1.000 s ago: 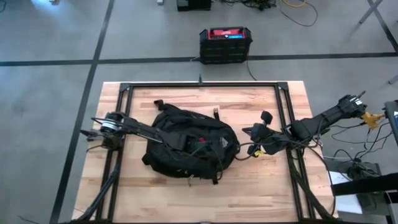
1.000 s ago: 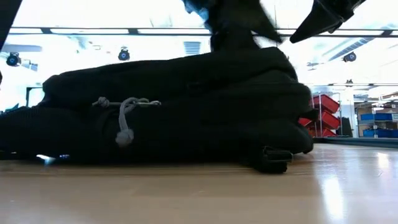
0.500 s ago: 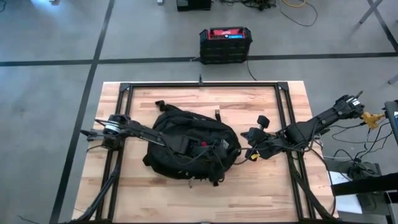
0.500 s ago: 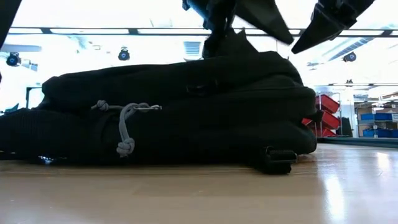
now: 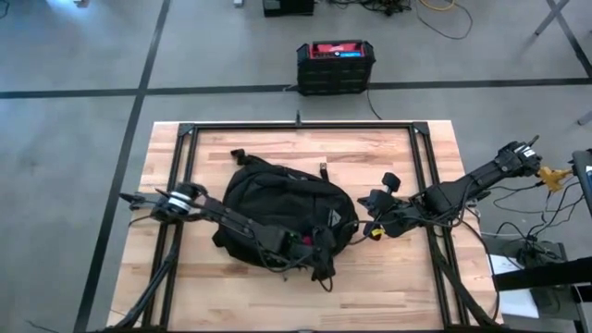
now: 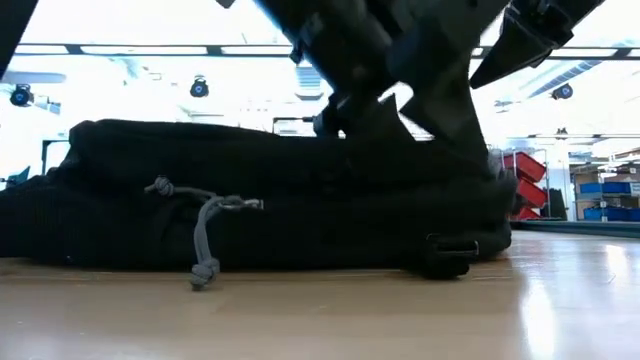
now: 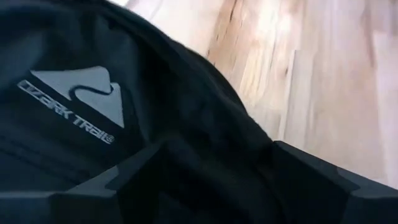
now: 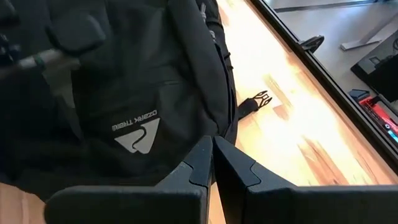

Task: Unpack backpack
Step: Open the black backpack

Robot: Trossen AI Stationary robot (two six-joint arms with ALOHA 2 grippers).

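The black backpack (image 5: 268, 199) lies flat on the wooden table, its pale logo (image 7: 78, 102) facing up. My left arm reaches across it from the table's left. My left gripper (image 5: 310, 248) is open over the backpack's near right part, and black fabric (image 7: 205, 155) bulges between its two fingers. My right gripper (image 5: 373, 222) is shut, its fingertips (image 8: 212, 158) at the backpack's right edge (image 8: 224, 134), next to the logo (image 8: 138, 138). A grey knotted cord (image 6: 205, 245) hangs from the backpack's near side down to the tabletop. My left gripper comes from above, slanting toward the table's right. Its open fingers (image 7: 130, 180) stand on either side of a bulge of the backpack's top fabric, near the logo. The backpack stays flat on the table. My right gripper is at the backpack's edge; I cannot tell whether it touches.
A black metal frame (image 5: 296, 127) runs round the tabletop. A black box with a red top (image 5: 335, 65) stands on the floor beyond the far edge. A loose strap end with a buckle (image 8: 256, 101) lies on the wood beside the backpack. Bare wood shows along the near edge.
My left gripper has moved toward the table's near edge and down onto the backpack's near right part. The backpack's top has sunk under it, and the grey cord now hangs to the tabletop. My right gripper has moved a little left, toward the backpack.
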